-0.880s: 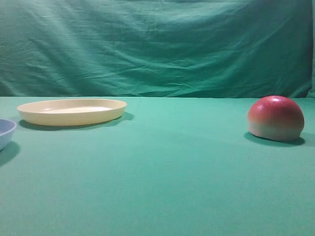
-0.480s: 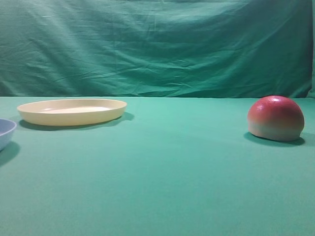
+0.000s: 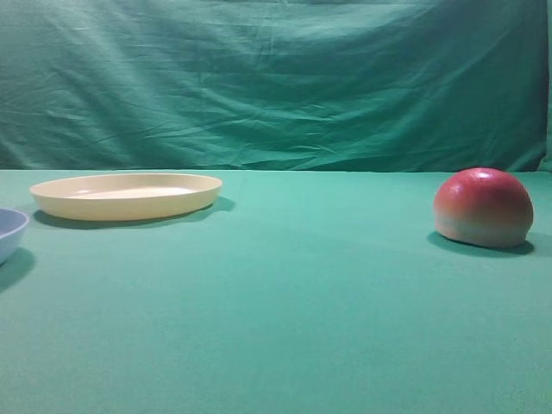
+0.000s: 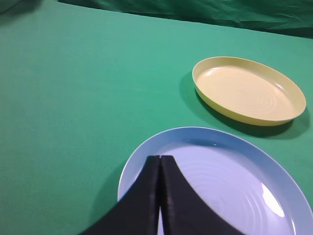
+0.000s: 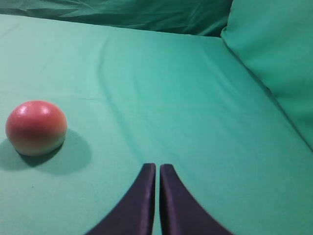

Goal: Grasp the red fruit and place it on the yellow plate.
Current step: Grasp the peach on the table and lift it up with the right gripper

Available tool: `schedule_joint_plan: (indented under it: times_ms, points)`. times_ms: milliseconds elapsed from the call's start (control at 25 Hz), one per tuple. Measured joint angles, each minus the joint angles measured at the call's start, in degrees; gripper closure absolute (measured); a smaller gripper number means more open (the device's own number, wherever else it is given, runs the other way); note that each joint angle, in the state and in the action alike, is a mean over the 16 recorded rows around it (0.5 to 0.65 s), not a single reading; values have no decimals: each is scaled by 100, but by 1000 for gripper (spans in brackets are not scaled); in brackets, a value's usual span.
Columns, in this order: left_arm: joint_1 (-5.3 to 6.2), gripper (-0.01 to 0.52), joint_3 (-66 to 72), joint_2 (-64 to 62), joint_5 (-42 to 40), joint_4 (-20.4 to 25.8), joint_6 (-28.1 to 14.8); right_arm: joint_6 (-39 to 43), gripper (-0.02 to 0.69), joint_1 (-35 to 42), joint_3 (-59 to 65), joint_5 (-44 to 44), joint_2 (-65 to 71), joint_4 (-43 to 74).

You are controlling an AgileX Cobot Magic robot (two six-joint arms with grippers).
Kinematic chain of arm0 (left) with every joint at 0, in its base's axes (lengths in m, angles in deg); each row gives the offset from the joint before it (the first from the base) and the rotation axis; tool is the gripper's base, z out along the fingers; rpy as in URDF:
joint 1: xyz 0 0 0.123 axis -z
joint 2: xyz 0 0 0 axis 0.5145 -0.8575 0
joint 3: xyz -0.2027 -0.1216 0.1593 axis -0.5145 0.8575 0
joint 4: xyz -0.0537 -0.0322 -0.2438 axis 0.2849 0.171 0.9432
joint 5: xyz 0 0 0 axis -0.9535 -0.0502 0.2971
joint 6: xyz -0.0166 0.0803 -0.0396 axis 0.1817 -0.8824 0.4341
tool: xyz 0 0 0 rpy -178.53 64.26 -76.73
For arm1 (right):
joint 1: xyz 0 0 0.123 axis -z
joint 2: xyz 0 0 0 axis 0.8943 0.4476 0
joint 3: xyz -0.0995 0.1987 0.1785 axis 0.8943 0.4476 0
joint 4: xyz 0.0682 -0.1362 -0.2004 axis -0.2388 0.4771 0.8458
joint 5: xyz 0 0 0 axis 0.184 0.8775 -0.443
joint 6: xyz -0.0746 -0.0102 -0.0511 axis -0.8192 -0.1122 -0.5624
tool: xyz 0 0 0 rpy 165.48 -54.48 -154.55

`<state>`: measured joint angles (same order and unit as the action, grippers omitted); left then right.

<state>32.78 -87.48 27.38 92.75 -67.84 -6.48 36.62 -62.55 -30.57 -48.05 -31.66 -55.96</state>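
From the exterior high view, the red fruit sits dome-up on the green worktop at the right, glossy red fading to cream at its base, well apart from the yellow plate at the left; neither arm shows here.

The left wrist view adds more of the light blue dish beneath the left gripper, its jaws pressed together.

In the right wrist view, the right gripper is likewise closed and empty, the fruit lying ahead to its left.

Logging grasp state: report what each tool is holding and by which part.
Nothing is held. The left tool is shut and empty above the blue dish; the right tool is shut and empty, apart from the fruit.
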Motion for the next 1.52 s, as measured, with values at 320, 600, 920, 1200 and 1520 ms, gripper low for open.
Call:
schedule_joint_plan:
  times_ms: [320,600,920,1200,1520]
  points:
    - [0,514,0,0,0,0,0,27,665,0,6,-104,0,-58]
    - [0,514,0,0,0,0,0,184,665,0,-17,-888,0,-564]
    - [0,514,0,0,0,0,0,170,665,0,-621,-1310,200,-1204]
    - [0,514,0,0,0,0,0,-483,665,-1,-1518,-571,1014,-1332]
    - [0,514,0,0,0,0,0,-1246,665,-139,-2387,631,2468,-1322]
